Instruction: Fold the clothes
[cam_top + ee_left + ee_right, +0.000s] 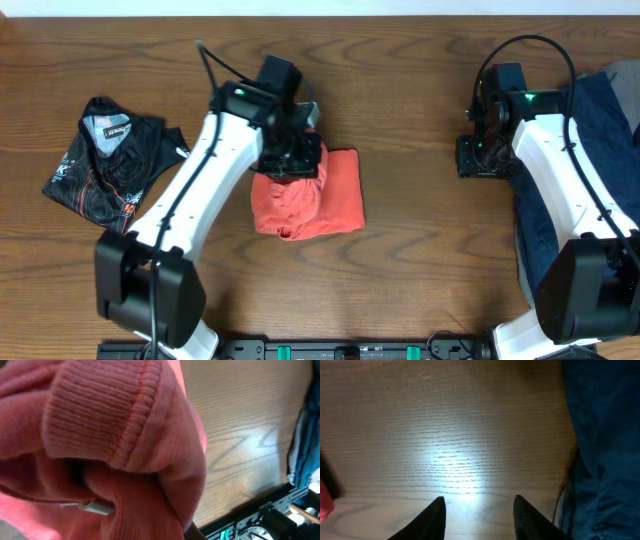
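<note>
Cotton T-shirt [330, 200], coral-red, lies bunched in a rough fold at the middle of the bench [430, 290]; it looks soft, light and limp, so it will sag wherever unsupported. At its far left corner the left gripper [292, 160] is closed, seemingly pinching fabric by the ribbed collar [115, 415]. Near the right edge the right gripper [479, 499] hangs parted and empty beside the navy garment [605, 435]. Best holds: hem corners or shoulder seams
</note>
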Motion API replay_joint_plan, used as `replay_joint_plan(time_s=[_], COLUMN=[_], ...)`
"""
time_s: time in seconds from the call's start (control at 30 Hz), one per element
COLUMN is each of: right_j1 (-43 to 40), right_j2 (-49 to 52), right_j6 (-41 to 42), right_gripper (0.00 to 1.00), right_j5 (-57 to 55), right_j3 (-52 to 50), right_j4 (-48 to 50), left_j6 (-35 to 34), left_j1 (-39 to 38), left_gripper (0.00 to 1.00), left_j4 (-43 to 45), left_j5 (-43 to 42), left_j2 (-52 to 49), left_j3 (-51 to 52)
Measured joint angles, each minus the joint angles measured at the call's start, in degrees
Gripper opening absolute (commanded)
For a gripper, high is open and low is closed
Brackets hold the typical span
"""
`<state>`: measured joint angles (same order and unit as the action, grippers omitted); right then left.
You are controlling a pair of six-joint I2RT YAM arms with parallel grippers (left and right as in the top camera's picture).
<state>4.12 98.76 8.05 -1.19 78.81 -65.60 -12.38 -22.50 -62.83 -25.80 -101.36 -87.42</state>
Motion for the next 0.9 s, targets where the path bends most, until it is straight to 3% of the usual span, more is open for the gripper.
replay_joint_plan(time_s=[0.13,0.17,0.3,0.33,0.57,0.77,0.9], right_j1=[0.0,0.0,0.0,0.0,0.1,4.2,10.8], right_j2=[0.0,0.0,0.0,0.0,0.0,0.0,0.0], right_j6=[-0.1,-0.1,-0.3,-0.5,-7.3,-15.9,-16.7], right_gripper=[0.42,0.42,0.43,0.43,0.44,0.41,0.4], right_j5=[0.0,0.0,0.1,0.1,10.3,29.9,37.9], right_j3=[0.0,0.0,0.0,0.0,0.0,0.0,0.0], right_j4=[0.0,-0.1,-0.1,0.0,1.1,8.6,15.8], left_j6=[-1.8,-2.3,-4.5,-5.0,-2.6,-1.1,-0.9], left_j1=[-1.9,-2.3,-4.0,-4.4,-3.7,8.1,14.2], left_gripper=[0.11,0.17,0.83,0.86,0.87,0.85,0.85], left_j4=[0.7,1.1,4.0,5.1,7.8,10.0,13.0], left_j5=[0.9,1.0,1.3,0.9,-4.1,0.7,4.5], left_j2=[-2.6,-3.3,-4.8,-4.9,-4.7,-3.7,-3.8], left_j3=[0.0,0.0,0.0,0.0,0.0,-0.1,-0.1])
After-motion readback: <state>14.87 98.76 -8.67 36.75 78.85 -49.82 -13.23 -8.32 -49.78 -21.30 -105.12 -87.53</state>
